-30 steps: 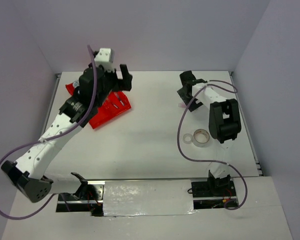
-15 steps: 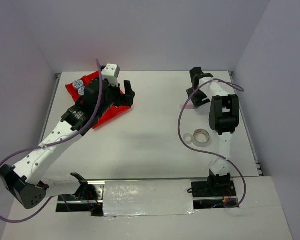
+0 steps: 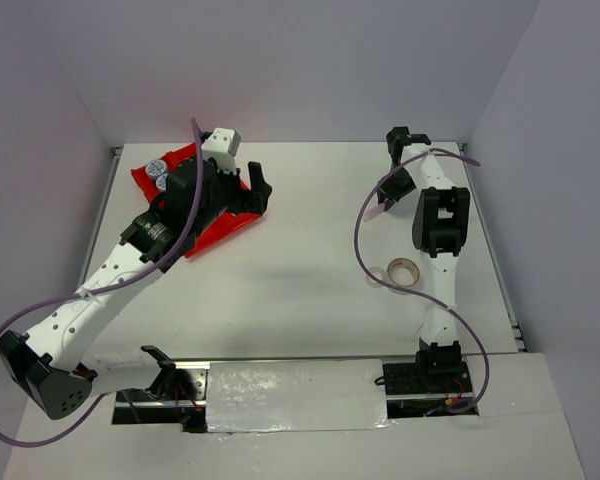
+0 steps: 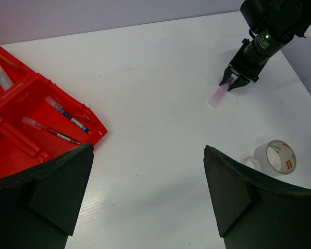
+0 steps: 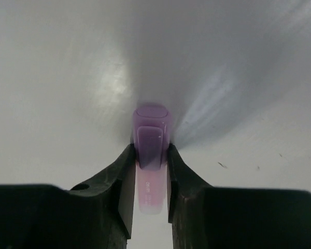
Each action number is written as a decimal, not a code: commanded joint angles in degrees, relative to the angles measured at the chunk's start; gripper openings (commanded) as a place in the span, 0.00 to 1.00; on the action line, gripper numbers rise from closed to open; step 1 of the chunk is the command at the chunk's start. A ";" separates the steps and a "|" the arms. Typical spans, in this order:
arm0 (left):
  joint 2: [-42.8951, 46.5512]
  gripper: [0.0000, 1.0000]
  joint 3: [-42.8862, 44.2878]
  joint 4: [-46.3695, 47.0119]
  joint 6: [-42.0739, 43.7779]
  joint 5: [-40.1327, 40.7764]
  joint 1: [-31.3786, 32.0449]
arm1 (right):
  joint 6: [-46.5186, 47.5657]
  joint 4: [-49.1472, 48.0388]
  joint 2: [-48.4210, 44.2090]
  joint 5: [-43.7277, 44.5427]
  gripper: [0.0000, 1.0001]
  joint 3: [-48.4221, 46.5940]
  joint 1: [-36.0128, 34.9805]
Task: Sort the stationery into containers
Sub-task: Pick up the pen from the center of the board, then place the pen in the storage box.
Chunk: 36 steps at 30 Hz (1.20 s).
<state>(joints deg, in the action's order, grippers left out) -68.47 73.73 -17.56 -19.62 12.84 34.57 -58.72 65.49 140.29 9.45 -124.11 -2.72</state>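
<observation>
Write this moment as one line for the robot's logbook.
right gripper: shut on pink stick | left gripper: open, empty, near red tray | tape ring: unsorted, on table

The left arm (image 3: 80, 305) and right arm (image 3: 438, 300) share one build: slim white links joined by chunky black motor housings, each rising from a black base. A purple cable (image 3: 357, 245) loops loosely along each. The left fingers (image 4: 46, 192) are broad matte-black wedges. The right fingers (image 5: 114, 192) are black too. A small green light (image 4: 266, 36) glows on the right wrist.
</observation>
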 commanded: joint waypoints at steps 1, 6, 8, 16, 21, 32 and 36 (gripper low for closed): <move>2.02 0.99 0.18 2.27 0.28 -1.15 0.24 | 10.09 2.53 4.29 -5.84 0.18 -7.18 0.35; 0.71 0.99 -0.69 3.41 0.37 -4.74 0.24 | 19.94 -3.17 2.45 -11.98 0.00 -4.21 -0.09; 0.00 0.99 -2.28 7.35 -0.42 -9.92 0.24 | 24.69 -6.68 -1.14 -11.65 0.00 -1.23 -1.67; -5.18 0.99 -14.22 26.50 -12.78 -29.70 0.24 | 28.93 -36.62 -32.68 -5.59 0.00 35.32 -8.26; -8.52 0.99 -20.11 41.62 -16.86 -34.04 2.43 | 28.23 -45.27 -48.07 -4.26 0.00 47.99 -14.32; -10.72 0.93 -19.86 45.77 -15.80 -34.29 3.05 | 26.11 -56.71 -66.19 -8.22 0.00 60.74 -26.53; -12.56 0.86 -17.84 42.53 -15.45 -33.32 3.05 | 25.32 -57.50 -69.18 -8.75 0.00 61.62 -28.56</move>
<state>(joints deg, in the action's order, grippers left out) -79.44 52.90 23.00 -34.98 -19.84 37.65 -32.77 12.86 75.11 1.17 -62.85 -30.00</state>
